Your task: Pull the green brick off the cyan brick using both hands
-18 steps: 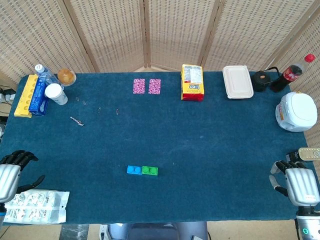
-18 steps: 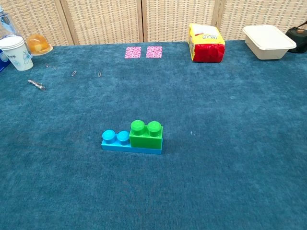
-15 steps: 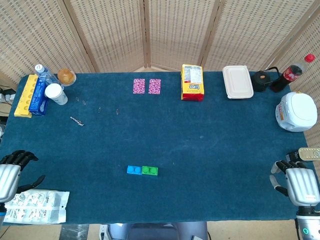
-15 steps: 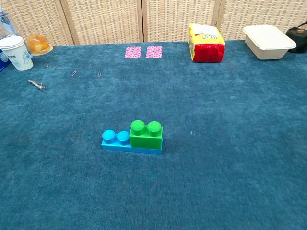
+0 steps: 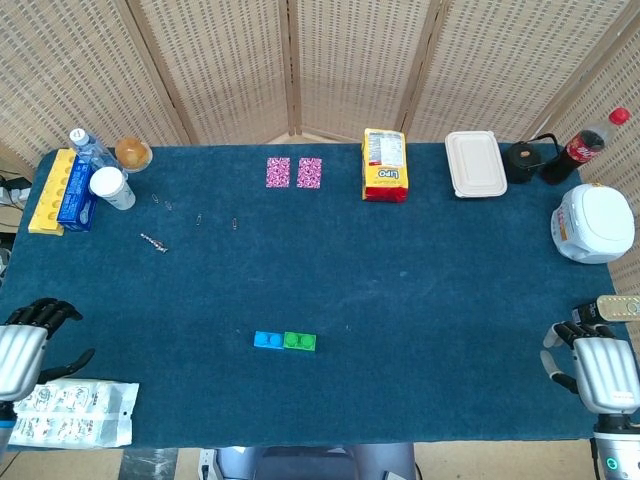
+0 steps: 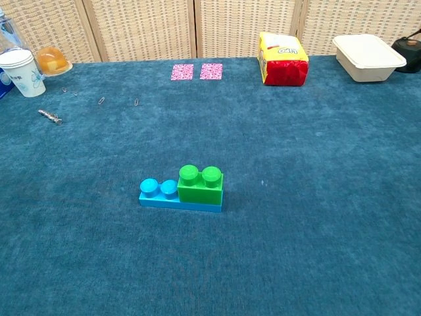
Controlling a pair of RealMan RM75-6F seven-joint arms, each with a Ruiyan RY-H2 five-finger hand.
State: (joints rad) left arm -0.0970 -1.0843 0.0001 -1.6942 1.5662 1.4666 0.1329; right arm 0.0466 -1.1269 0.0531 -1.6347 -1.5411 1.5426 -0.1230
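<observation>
A green brick [image 5: 299, 341] [image 6: 200, 185] sits pressed onto the right half of a longer cyan brick [image 5: 267, 340] [image 6: 158, 191], near the front middle of the blue table cloth. My left hand [image 5: 25, 348] hovers at the table's front left edge, fingers apart and holding nothing. At the front right edge, my right hand [image 5: 598, 370] is also empty with its fingers partly curled. Both hands are far from the bricks and show only in the head view.
A white blister pack [image 5: 70, 412] lies by the left hand. Along the back stand a cup [image 5: 110, 187], pink cards [image 5: 294, 172], a yellow snack bag [image 5: 385, 165], a white box [image 5: 475, 163] and a cola bottle [image 5: 585, 145]. A white pot [image 5: 592, 222] sits at the right.
The left hand has shifted very slightly inward. The bricks and the right hand have not moved.
</observation>
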